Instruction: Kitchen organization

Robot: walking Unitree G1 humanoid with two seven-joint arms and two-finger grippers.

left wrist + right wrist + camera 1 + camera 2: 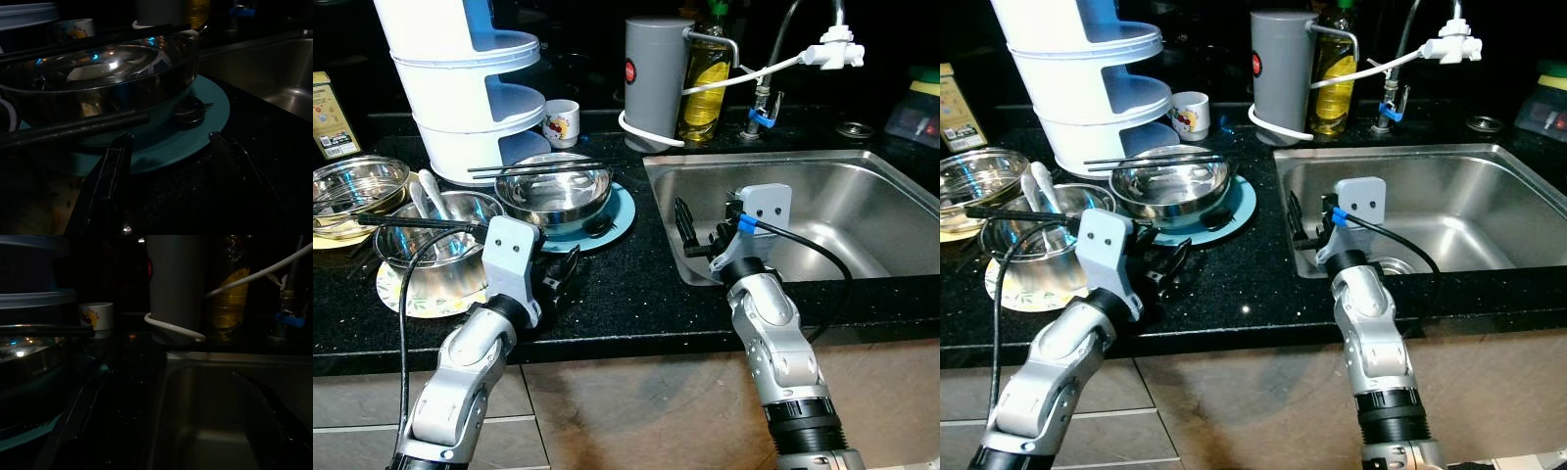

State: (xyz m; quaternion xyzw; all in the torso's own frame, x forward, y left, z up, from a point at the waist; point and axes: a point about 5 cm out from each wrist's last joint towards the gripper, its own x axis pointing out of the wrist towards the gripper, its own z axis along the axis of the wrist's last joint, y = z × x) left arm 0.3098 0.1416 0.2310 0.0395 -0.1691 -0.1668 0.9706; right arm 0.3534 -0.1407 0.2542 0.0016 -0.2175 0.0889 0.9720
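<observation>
A steel bowl [553, 191] with black chopsticks [538, 168] laid across its rim sits on a teal plate [619, 217]. Left of it, a second steel bowl [435, 233] holds a white spoon [429, 194] and more chopsticks, on a patterned plate [416, 299]. My left gripper [563, 269] stands open just above the black counter, pointing at the teal plate [195, 127], nothing between its fingers [115, 181]. My right gripper [690, 230] is open over the sink's left rim [671, 230], empty, with one finger [73, 421] over the counter and the other over the basin.
A third steel bowl [352, 186] rests at far left. Behind stand a white tiered container [460, 88], a small cup [561, 122], a grey cylinder [656, 78] and an oil bottle [705, 88]. The steel sink [842, 211] lies to the right, under a faucet with a white hose [832, 44].
</observation>
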